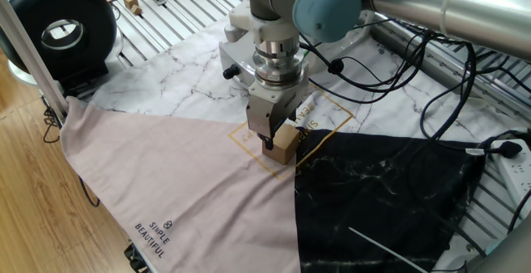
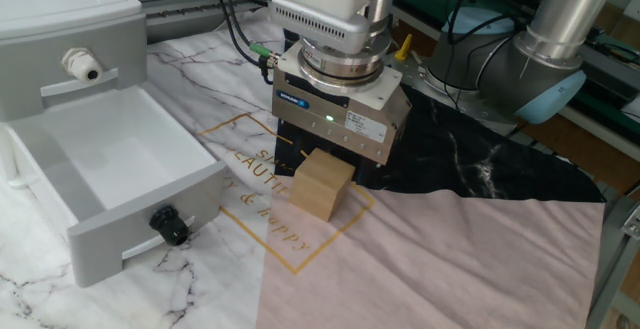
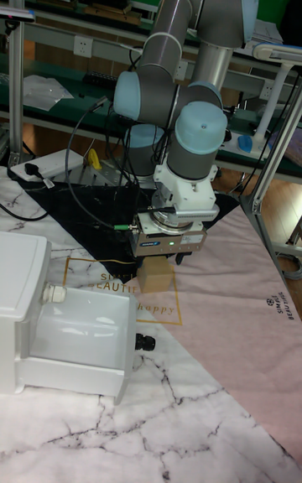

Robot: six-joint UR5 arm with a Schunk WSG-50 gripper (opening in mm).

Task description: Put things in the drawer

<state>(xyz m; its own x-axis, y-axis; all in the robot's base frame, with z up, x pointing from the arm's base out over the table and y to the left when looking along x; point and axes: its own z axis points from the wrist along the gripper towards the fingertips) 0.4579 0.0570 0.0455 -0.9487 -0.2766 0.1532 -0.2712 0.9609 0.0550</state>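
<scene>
Cube (image 2: 321, 185): on the tabletop cloth, at 3 o'clock from the drawer (image 2: 110, 181) in my other fixed view.
Tool (image 1: 270, 144): straddling cube; I can't tell whether it grips.
Advice: I'd confirm contact on both faces, then lift straight.

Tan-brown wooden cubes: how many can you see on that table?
1. The tan-brown wooden cube sits on the cloth inside the gold printed square, directly under the gripper, beside the open white drawer. Tiny blocks far off aren't counted; others may be hidden.
</scene>
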